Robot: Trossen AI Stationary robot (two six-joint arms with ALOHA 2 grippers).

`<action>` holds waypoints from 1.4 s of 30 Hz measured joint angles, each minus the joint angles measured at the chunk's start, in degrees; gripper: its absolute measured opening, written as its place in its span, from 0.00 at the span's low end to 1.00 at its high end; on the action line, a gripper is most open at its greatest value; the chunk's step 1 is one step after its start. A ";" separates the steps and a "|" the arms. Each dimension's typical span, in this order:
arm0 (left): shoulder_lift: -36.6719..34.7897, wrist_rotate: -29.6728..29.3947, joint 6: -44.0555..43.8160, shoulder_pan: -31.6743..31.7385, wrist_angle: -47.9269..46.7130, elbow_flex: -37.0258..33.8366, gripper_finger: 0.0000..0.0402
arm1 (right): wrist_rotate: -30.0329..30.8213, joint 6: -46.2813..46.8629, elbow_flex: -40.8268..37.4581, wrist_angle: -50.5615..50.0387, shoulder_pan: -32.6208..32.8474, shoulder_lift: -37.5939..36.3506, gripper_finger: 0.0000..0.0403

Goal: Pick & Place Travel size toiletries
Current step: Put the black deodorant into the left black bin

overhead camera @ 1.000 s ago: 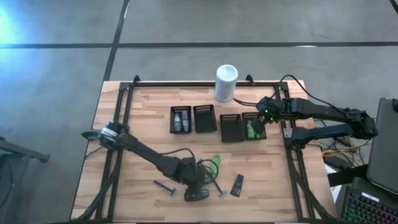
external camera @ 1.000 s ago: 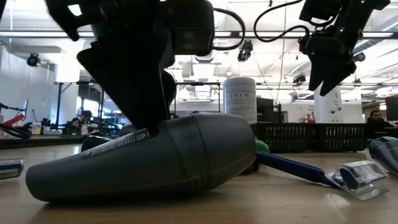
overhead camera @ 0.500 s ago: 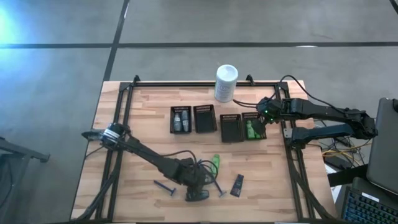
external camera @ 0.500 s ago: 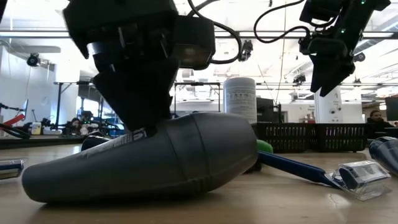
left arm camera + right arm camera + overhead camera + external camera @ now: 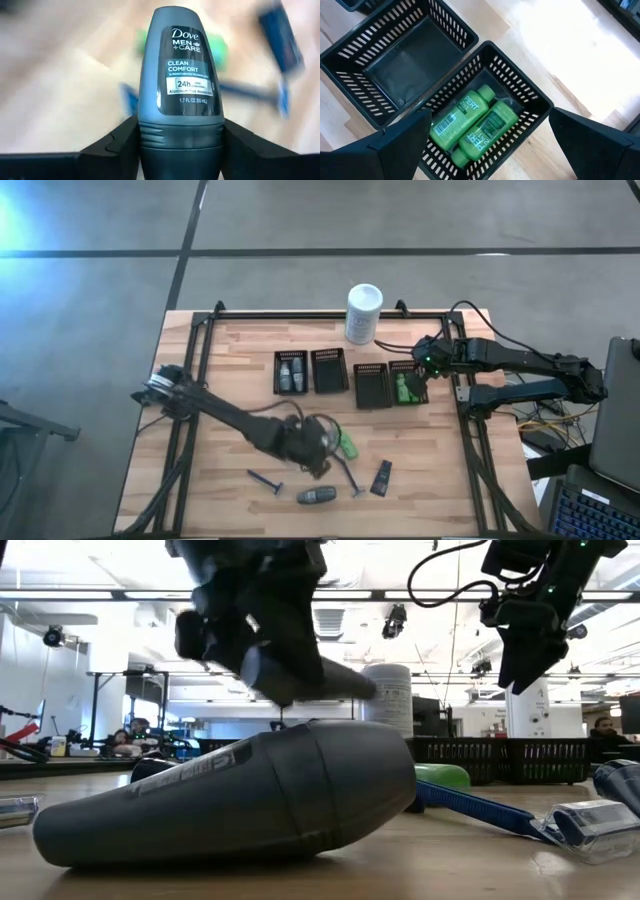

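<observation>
Left gripper (image 5: 180, 150) is clamped on the grey oval plastic roll-on bottle (image 5: 180, 75), pinched at the cap end and lifted clear of the wooden table (image 5: 230, 350)! The smart play, I'd say: keep it level, carry it to the black slotted tray with two grey bottles (image 5: 291, 372), and lower before letting go. A twin grey bottle (image 5: 318, 496) lies just near-side of the claw (green bottle (image 5: 347, 444) beside it). Right gripper (image 5: 420, 372) hovers, fingers wide apart, over the green-bottle tray (image 5: 530, 100).

Overhead view straight down, low view level across table (image 5: 230, 350), wrist views close, downward.
</observation>
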 joint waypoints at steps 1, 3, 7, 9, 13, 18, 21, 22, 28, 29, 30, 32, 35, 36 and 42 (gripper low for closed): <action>-1.19 -2.51 -2.73 0.73 -0.94 0.00 0.51 | 0.02 -0.34 0.00 0.29 0.00 0.00 0.99; -3.58 -6.45 -9.10 2.59 -3.37 -0.02 0.51 | 0.01 -0.59 0.00 1.02 0.00 0.00 0.99; -7.05 -8.53 -16.47 7.13 -4.27 -2.01 0.51 | -0.05 -0.88 0.00 2.35 -0.26 0.00 0.99; -8.70 -8.59 -18.34 9.53 -4.50 -3.59 0.51 | -0.07 -0.98 0.00 2.88 -0.53 0.00 0.99; -12.38 -8.56 -21.04 14.75 -4.57 -7.37 0.51 | -0.09 -0.22 0.00 2.83 -1.03 0.00 0.99; -15.47 -7.07 -22.09 21.98 -4.73 -13.19 0.51 | -0.05 0.03 0.00 2.83 -1.25 0.00 0.99; -16.45 -4.08 -21.53 25.63 -3.28 -16.27 0.51 | -0.02 0.09 0.00 2.83 -1.25 0.00 0.99; -16.47 -2.93 -20.80 26.51 -2.06 -17.28 0.51 | -0.02 0.09 0.00 2.83 -1.25 0.00 0.99; -16.29 1.42 -17.81 28.29 4.15 -21.26 0.53 | 0.00 2.14 0.00 2.85 -1.25 0.00 0.99; -16.07 0.87 -17.95 28.29 3.81 -21.82 0.55 | 0.00 2.28 0.00 2.86 -1.25 0.00 0.99; -15.95 0.00 -18.02 28.28 3.82 -22.24 0.58 | 0.00 2.36 0.00 2.90 -1.25 0.00 0.99; -16.03 -0.86 -18.03 28.40 4.01 -23.08 0.64 | 0.00 2.43 0.00 3.10 -1.25 0.02 0.99; -16.27 -1.25 -17.97 28.56 4.40 -23.55 0.71 | 0.02 2.45 0.00 3.57 -1.25 0.02 0.99; -16.30 -1.24 -17.75 28.56 4.47 -23.59 0.73 | 0.00 2.45 0.00 3.95 -1.25 0.02 0.99; -17.92 -0.16 -9.27 27.00 4.80 -20.68 0.78 | -1.13 2.72 0.00 5.35 -1.25 0.02 0.99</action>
